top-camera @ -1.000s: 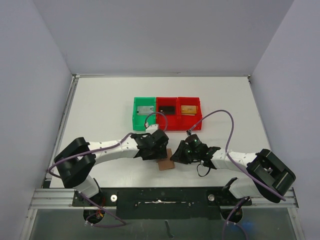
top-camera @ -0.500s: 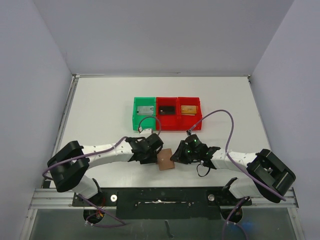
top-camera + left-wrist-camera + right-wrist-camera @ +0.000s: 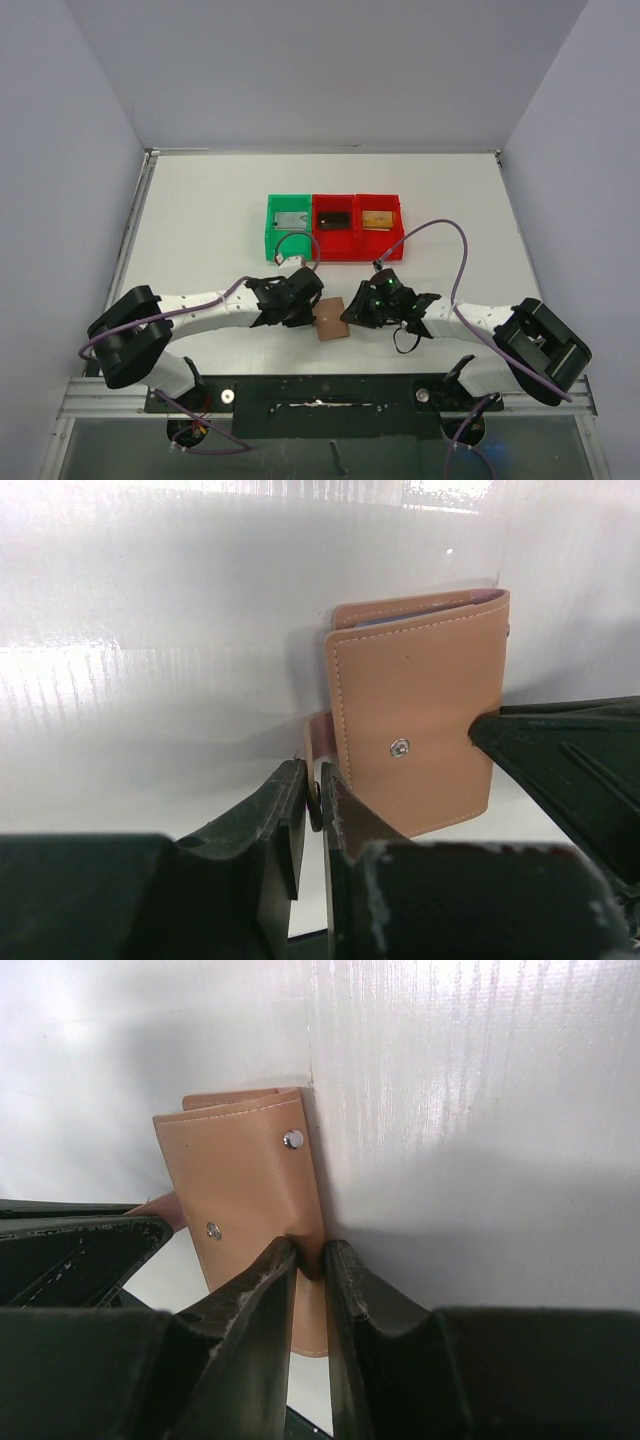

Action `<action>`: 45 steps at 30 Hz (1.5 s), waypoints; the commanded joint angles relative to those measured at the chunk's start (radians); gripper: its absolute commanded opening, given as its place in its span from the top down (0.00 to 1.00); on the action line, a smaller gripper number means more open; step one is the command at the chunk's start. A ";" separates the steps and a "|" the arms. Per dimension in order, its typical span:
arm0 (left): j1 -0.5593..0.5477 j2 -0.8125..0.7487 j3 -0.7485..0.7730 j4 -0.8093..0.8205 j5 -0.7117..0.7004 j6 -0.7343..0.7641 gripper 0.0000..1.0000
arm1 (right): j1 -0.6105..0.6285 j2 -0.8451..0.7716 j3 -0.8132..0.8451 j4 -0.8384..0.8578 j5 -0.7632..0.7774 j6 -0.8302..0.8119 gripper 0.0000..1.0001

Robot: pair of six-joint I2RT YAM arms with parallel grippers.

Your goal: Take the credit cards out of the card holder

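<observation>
Pinching card holder (image 3: 415,720) | left claw (image 3: 313,792) on tab (image 3: 318,742) | right claw (image 3: 310,1256) on edge | inside hidden

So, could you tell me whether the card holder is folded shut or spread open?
Folded shut: the card holder lies flat with its covers together, and no cards show. Its snap stud is uncovered.

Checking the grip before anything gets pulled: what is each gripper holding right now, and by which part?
Both hold the card holder. The left gripper pinches its small tab, and the right gripper clamps the opposite edge.
</observation>
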 commanded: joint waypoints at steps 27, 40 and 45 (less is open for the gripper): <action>0.001 -0.152 0.069 0.101 0.073 0.093 1.00 | -0.066 -0.458 0.077 -0.312 0.365 -0.063 0.02; -0.005 -0.093 0.154 0.170 0.168 0.139 1.00 | -0.113 -0.642 0.167 -0.520 0.621 -0.230 0.03; -0.012 -0.071 0.160 0.193 0.182 0.128 1.00 | -0.248 -0.580 0.184 -0.498 0.421 -0.278 0.00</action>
